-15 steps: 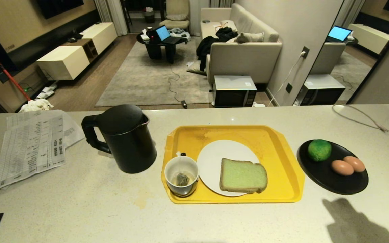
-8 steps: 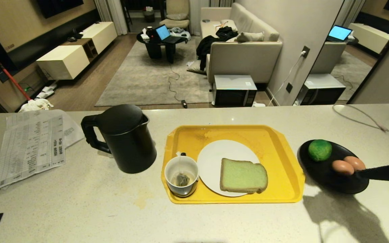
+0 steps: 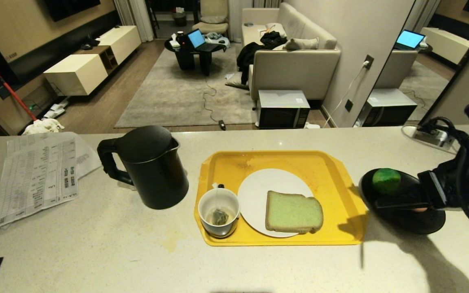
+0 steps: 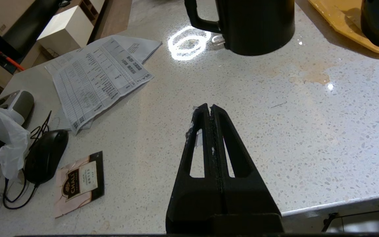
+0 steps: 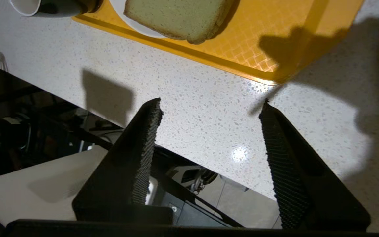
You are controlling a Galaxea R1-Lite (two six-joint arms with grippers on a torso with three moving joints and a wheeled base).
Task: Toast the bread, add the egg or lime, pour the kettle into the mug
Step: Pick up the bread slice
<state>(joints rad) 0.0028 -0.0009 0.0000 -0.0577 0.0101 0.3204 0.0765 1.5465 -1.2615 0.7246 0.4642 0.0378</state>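
Compared with a second ago, the right gripper (image 3: 381,201) is now swung in from the right edge over the black plate (image 3: 405,224), hiding the eggs beside the lime (image 3: 386,180); a reach toward the bread (image 3: 294,212) on the white plate (image 3: 259,191) is judged to be starting. Its jaws are seen spread wide and empty, arm held roughly level above the counter (image 3: 96,244). The left gripper (image 4: 209,110) is parked pinched closed, empty, near the kettle (image 3: 149,165); the mug (image 3: 218,211) is left unfilled on the tray (image 3: 340,171).

The black right end effector (image 3: 397,200), a second ago out of sight with only its shadow on the speckled pale stone worktop (image 3: 96,244), has swung in from the right, fingers now parted, above the round black plate (image 3: 411,224), hiding the pinkish-brown eggs (image 3: 420,210) beneath it.
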